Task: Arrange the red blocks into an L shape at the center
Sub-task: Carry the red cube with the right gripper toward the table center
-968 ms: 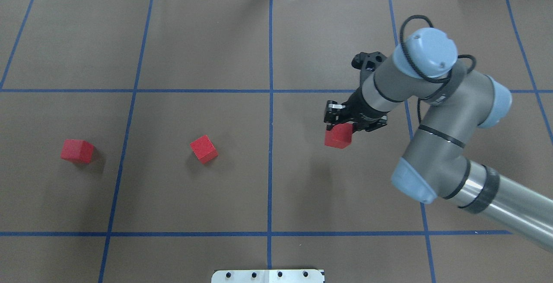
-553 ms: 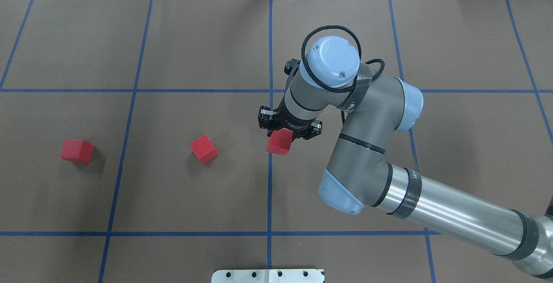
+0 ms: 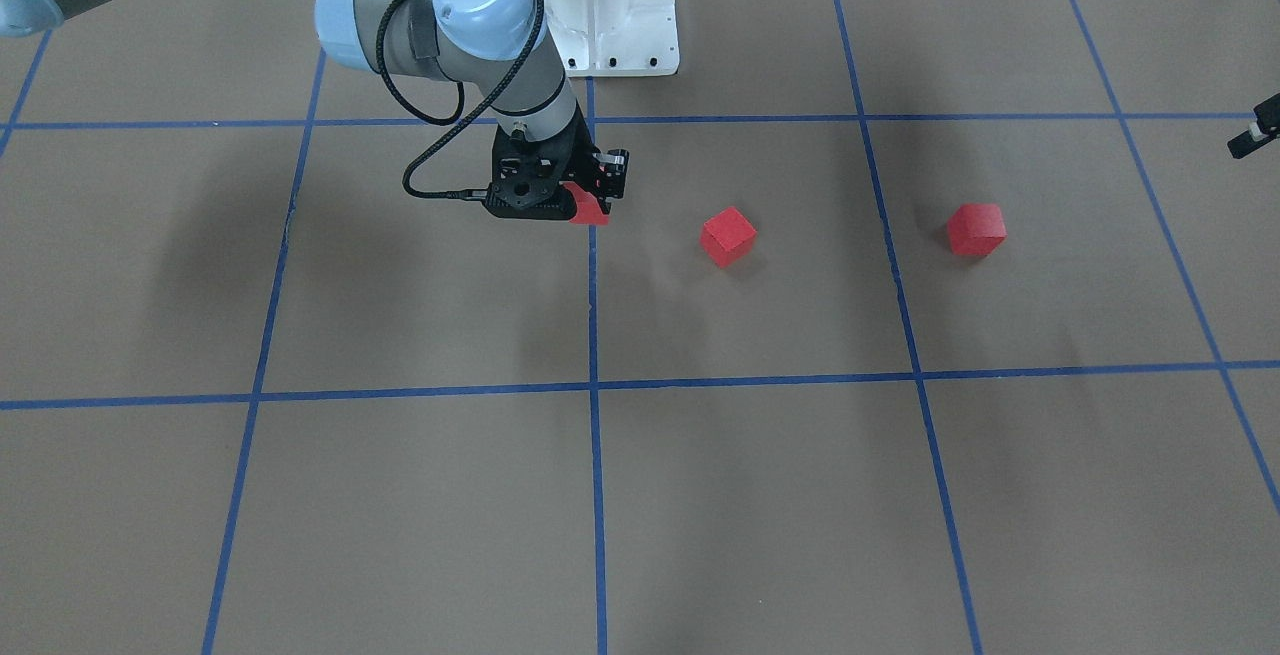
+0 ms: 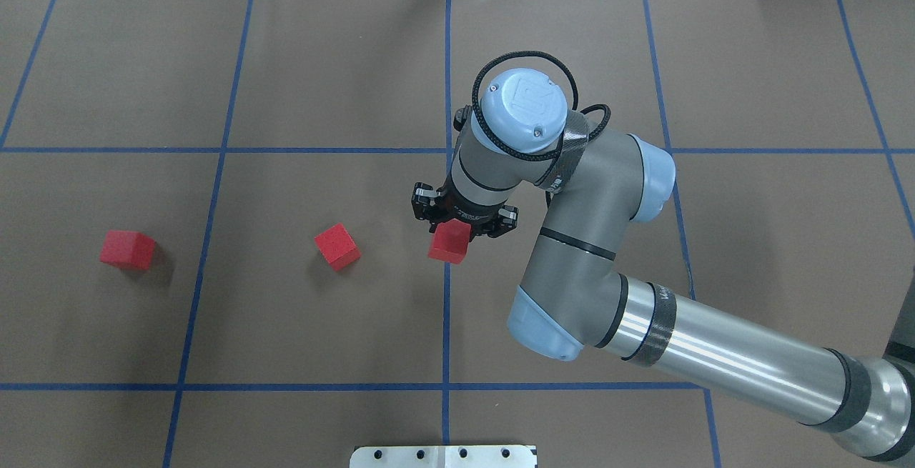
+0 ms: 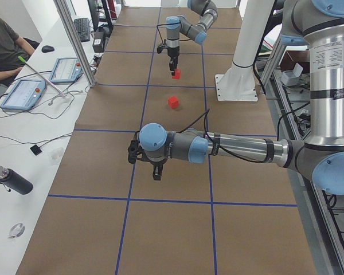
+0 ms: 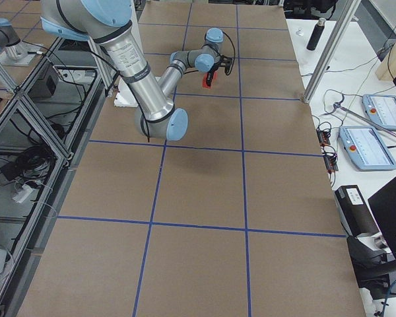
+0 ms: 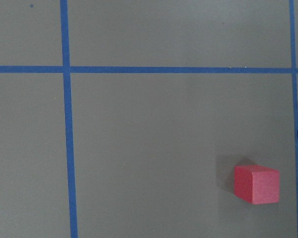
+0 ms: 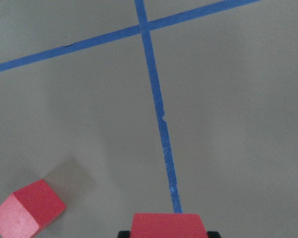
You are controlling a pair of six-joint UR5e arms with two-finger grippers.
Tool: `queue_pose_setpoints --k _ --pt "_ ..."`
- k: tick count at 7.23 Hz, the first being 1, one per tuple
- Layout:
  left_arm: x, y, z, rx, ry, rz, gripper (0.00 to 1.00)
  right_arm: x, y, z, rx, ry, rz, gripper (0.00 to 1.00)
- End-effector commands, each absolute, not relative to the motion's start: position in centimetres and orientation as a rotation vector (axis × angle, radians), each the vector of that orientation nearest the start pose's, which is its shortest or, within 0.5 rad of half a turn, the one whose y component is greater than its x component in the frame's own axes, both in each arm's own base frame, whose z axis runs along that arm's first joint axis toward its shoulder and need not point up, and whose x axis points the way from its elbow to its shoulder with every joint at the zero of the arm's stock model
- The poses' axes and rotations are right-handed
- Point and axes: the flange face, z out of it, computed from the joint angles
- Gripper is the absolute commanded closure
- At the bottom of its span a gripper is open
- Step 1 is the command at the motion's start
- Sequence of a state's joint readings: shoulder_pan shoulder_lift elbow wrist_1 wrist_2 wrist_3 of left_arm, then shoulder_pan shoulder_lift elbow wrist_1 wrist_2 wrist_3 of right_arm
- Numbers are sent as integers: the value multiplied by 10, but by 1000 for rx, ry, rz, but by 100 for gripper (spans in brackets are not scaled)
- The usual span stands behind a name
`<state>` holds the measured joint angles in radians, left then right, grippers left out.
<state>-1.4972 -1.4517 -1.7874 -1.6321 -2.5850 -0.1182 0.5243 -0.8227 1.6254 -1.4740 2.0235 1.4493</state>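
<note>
counted three red blocks point(image 3: 727, 235). found the held block point(image 4: 449, 243) clamped in the right gripper point(image 4: 461, 225), hanging over the center point(image 4: 447, 289) right on the middle blue line point(image 4: 447, 61), well above the tabletop point(image 4: 322, 332) and kept level, likely so as to go down square as the first piece of the l. found the other two loose on the tabletop on the robot's left: the near block point(image 4: 337, 246) in the square beside the center, turned askew to that line, and the far block point(image 4: 127, 250) well apart, beyond the next blue line point(image 4: 207, 239). judged both simply not yet fetched, and the near block in need of squaring up to sit flush. counted two grippers; could not tell the left gripper point(image 5: 155, 171) as apart or together, seen clearly only from the side, poised above the tabletop away from the center, probably to keep out of the way.
</note>
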Motion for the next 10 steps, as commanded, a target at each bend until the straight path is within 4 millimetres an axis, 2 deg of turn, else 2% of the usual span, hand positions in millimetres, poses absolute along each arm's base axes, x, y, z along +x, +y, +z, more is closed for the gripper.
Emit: queue_pose_setpoints --k 1,5,10 --pt "-16 -450 578 56 1021 44 0 -572 -418 177 -100 -944 163 100" --pt "-16 -450 574 60 1022 43 0 -583 -414 185 -103 -923 150 100" --pt "-16 -450 566 63 1022 29 0 -611 -393 199 -93 -872 129 100"
